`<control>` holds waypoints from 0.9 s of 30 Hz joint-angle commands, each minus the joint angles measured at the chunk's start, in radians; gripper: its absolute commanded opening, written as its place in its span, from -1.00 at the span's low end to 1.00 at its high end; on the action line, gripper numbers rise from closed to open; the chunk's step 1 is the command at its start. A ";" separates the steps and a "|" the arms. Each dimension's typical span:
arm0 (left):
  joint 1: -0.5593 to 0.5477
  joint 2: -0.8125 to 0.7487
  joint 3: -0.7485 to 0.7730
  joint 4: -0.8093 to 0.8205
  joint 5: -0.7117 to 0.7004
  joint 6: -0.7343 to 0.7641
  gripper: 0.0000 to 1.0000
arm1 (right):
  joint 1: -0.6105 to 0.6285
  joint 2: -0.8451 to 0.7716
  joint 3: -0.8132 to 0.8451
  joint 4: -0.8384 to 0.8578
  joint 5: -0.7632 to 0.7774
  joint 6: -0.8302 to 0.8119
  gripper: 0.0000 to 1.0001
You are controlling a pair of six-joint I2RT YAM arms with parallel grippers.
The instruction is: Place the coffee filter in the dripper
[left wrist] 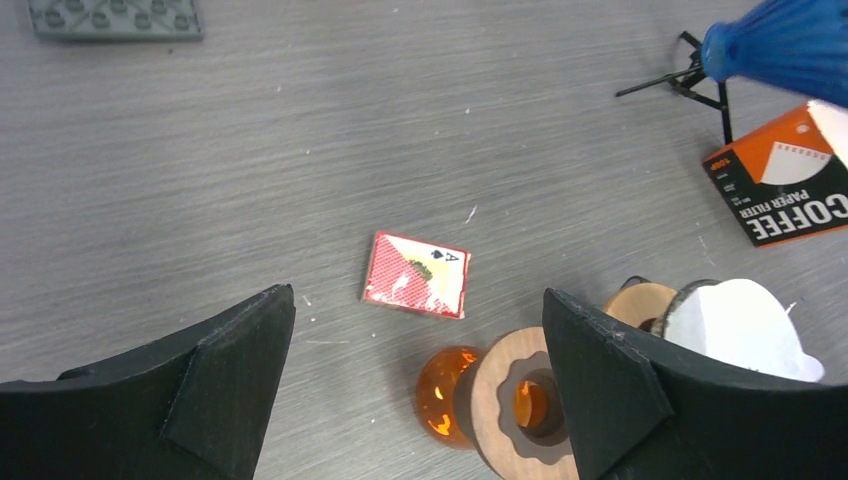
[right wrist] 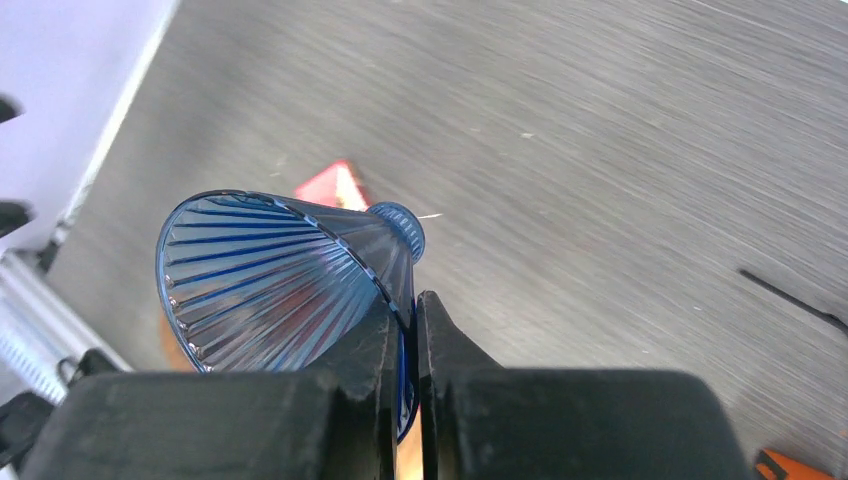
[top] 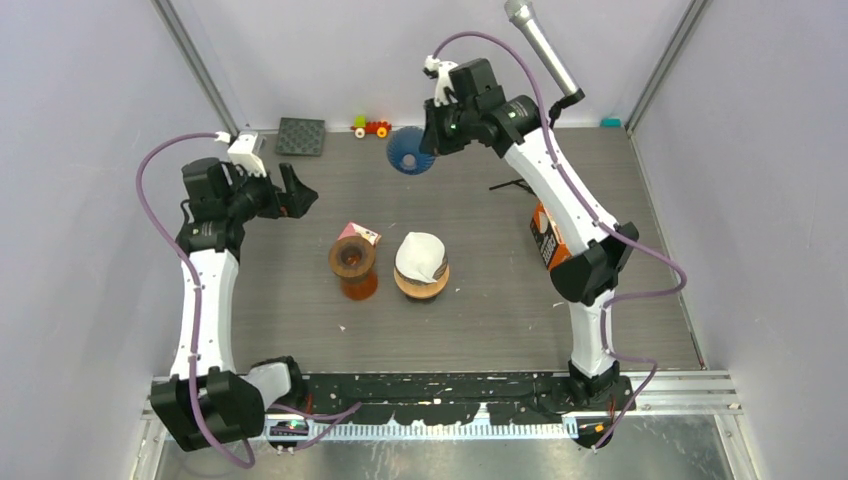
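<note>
Right hand (right wrist: 405, 330) raised at far side, fingers pinched closed; left hand (left wrist: 420, 370) spread wide, empty.

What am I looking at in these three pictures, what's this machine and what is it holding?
These are two white robot arms bolted to the near edge of a grey table. One picture looks down from above; the other two come from small cameras on each arm's wrist.

The right pincer is shut on the rim of a ribbed, see-through blue plastic cone dripper and holds it in the air. The left pincer is open and holds nothing.

On the table stand an amber glass stand with a wooden collar and, beside it, a white paper coffee filter sitting on a second wooden-collared stand. A small red-and-white patterned box lies nearby, and an orange and black box of coffee filters sits towards the right.
</note>
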 commanded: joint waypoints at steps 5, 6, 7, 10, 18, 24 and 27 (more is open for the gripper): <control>-0.018 -0.141 0.063 -0.085 0.000 0.013 0.93 | 0.210 -0.075 -0.055 0.005 -0.043 0.015 -0.99; -0.017 -0.155 0.062 -0.094 -0.008 0.013 0.93 | 0.225 -0.074 -0.064 0.006 -0.046 0.014 -1.00; -0.018 -0.167 0.064 -0.108 -0.015 0.015 0.93 | 0.241 -0.072 -0.075 0.006 -0.050 0.015 -0.99; -0.018 -0.180 0.089 -0.174 -0.028 0.028 0.94 | 0.279 -0.055 -0.097 0.010 -0.066 0.017 -0.99; -0.018 -0.198 0.120 -0.282 -0.040 0.058 0.92 | 0.351 0.058 -0.029 -0.023 -0.091 0.015 -0.99; -0.017 -0.204 0.137 -0.331 -0.036 0.093 0.86 | 0.354 0.108 -0.006 -0.028 -0.096 0.017 -0.99; -0.017 -0.205 0.122 -0.331 -0.029 0.094 0.85 | 0.362 0.121 -0.007 -0.030 -0.099 0.018 -0.99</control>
